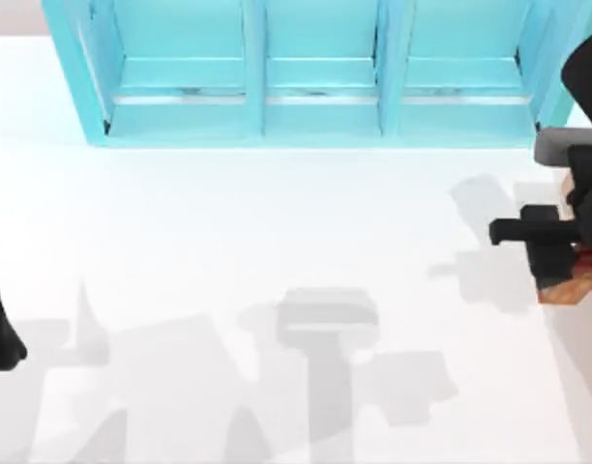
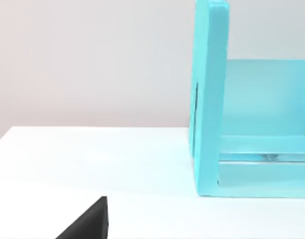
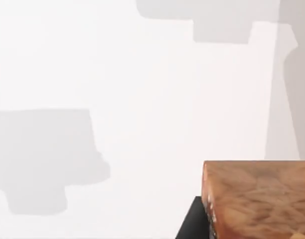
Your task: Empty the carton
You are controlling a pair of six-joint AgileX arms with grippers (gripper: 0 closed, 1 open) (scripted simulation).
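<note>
Carton: a tan box peeks out at the right edge of the counter (image 1: 277, 222), about halfway along it. I take this for the carton, though most of it is hidden under the arm.
Close look: the right wrist view has an orange-brown, grainy-faced item right up against the camera, and the carton's inside and contents are hidden.
Right hand: the right hand (image 1: 552, 253) is at the carton at the right edge. It is holding the orange-brown item.
Left hand: the left hand (image 1: 1, 329) is parked at the left edge and well away from the action. I can't tell its grip.
Shelf: the turquoise shelf unit (image 1: 315, 106) runs along the far edge with three open compartments, all looking bare.
Step in hand: my read is that the right hand is working at the carton, lifting the item out.
Doing it well: come up straight and clear the wall before travelling, so the carton isn't dragged off the right edge.
Carrying: keep any load level and low over the open counter.
Risk: the carton sits very near the edge, so a sideways nudge could tip it off.
</note>
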